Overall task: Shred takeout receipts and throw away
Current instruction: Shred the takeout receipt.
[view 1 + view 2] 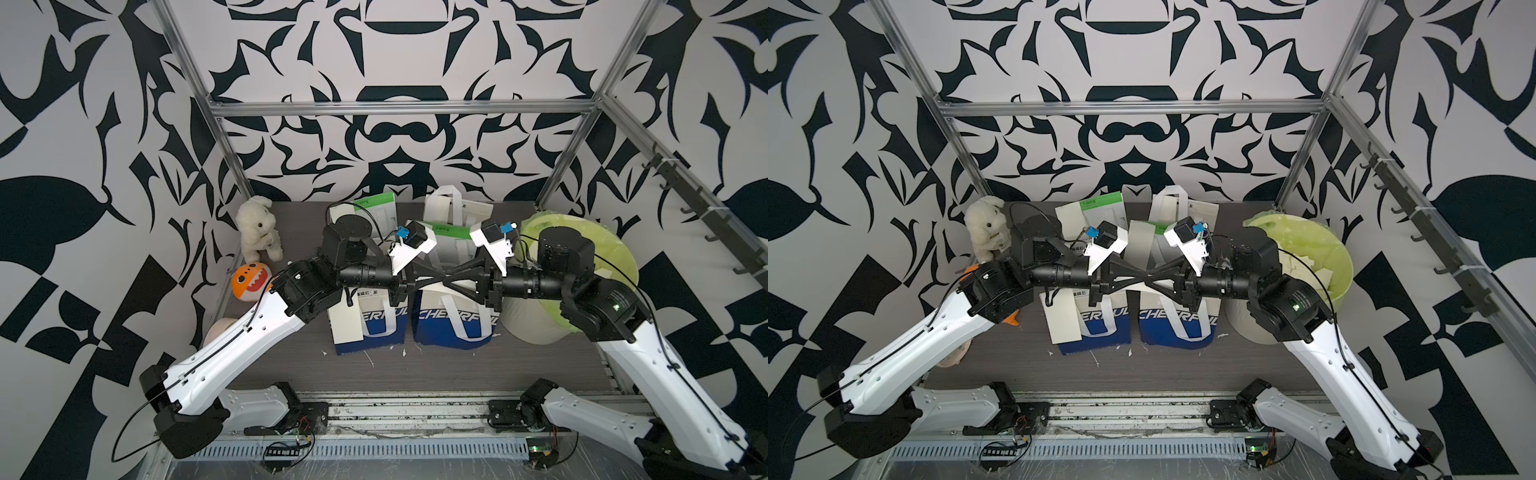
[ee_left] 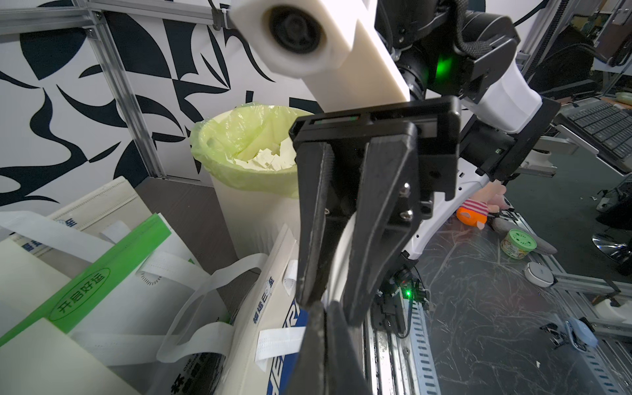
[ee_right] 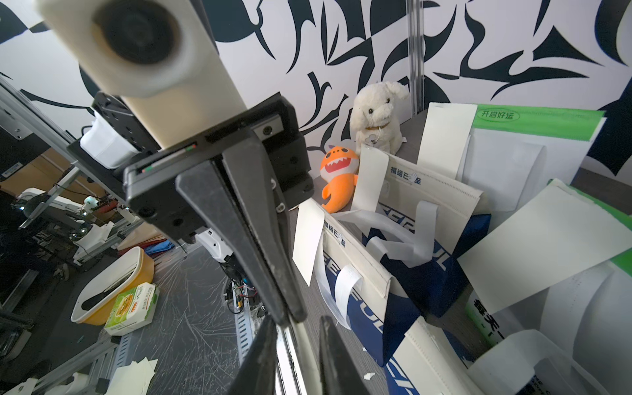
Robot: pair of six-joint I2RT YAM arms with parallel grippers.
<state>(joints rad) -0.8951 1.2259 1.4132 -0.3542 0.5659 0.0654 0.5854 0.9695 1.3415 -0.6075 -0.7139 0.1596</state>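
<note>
Tearing step, by the look of it: the left gripper [image 3: 293, 313] is pinched on a receipt [image 2: 343, 239] above the bags [image 1: 453, 328]; the right gripper [image 2: 330, 302] meets it tip to tip, fingers narrowly apart around the slip; next it likely must clamp and pull away; the bin [image 2: 219, 150] waits beside.

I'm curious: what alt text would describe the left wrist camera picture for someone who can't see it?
Two black robot tools meet tip to tip: the left tool pinches a white receipt while the right tool straddles it, fingers apart. Behind stands a green-lined bin of torn paper, with takeout bags beside.
</note>
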